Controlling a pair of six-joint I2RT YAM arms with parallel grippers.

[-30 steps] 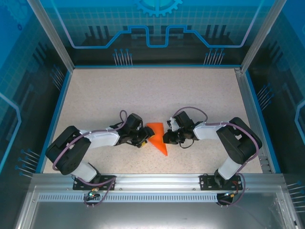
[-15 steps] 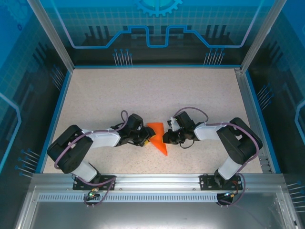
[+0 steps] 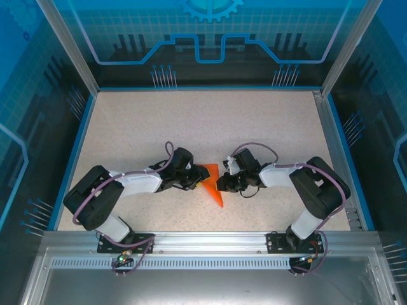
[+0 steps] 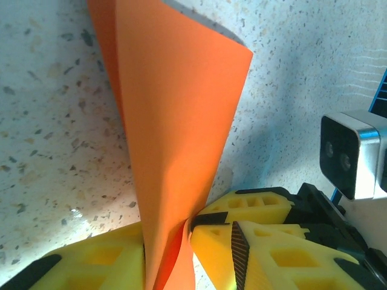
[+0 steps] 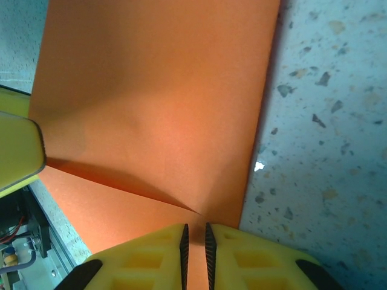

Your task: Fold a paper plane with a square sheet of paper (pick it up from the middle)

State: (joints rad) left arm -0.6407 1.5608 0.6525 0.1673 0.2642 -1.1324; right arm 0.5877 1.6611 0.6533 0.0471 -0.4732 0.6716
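The square sheet of paper point(image 3: 215, 190) is bright orange and folded to a narrow shape pointing toward the near edge, at the middle of the table. My left gripper point(image 3: 196, 180) reaches it from the left. In the left wrist view the paper point(image 4: 175, 109) stands up between that gripper's point(image 4: 188, 241) half-open jaws, against the left finger. My right gripper point(image 3: 222, 184) comes from the right. Its jaws point(image 5: 195, 232) are almost together, with the paper's point(image 5: 157, 90) fold in the thin slit between the pads.
Speckled tabletop point(image 3: 203, 121) stretches behind and beside the arms, ringed by a blue rim and clear walls. In the left wrist view the right gripper's yellow fingers point(image 4: 254, 202) and its camera point(image 4: 347, 157) are very close. A left finger point(image 5: 18, 151) shows in the right wrist view.
My left gripper has slid right over the paper's left edge and its jaws have narrowed. The right gripper stays put, its jaws a touch looser.
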